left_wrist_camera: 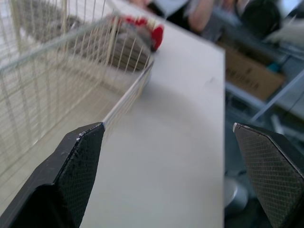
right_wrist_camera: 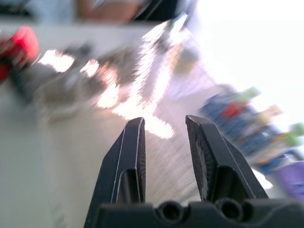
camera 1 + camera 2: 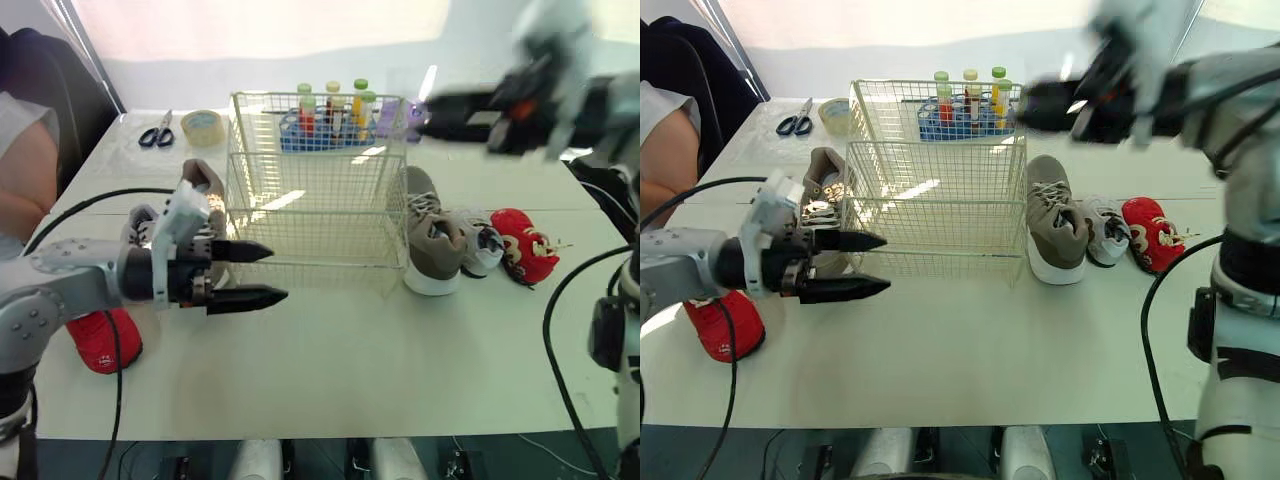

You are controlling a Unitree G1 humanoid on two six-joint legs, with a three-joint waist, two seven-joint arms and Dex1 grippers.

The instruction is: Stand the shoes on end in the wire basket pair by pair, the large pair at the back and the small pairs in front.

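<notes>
The empty wire basket [image 3: 315, 180] stands mid-table. My left gripper [image 3: 265, 272] hovers open and empty at its front left corner, fingers pointing right. Behind that arm lie a large grey shoe [image 3: 205, 188] and a small light shoe [image 3: 140, 222]; a small red shoe [image 3: 100, 340] lies nearer the front edge. Right of the basket rest the other large grey shoe [image 3: 430, 240], a small white shoe [image 3: 482, 245] and a small red shoe [image 3: 525, 245]. My right gripper [image 3: 418, 115] is raised over the basket's back right corner, blurred, its fingers [image 2: 135, 142] slightly apart with nothing between them.
A blue rack of bottles [image 3: 330, 120] stands right behind the basket. Scissors [image 3: 156, 132] and a tape roll [image 3: 203, 125] lie at the back left. A person's arm [image 3: 25, 170] shows at the left edge. Bare table [image 3: 380, 360] spreads in front of the basket.
</notes>
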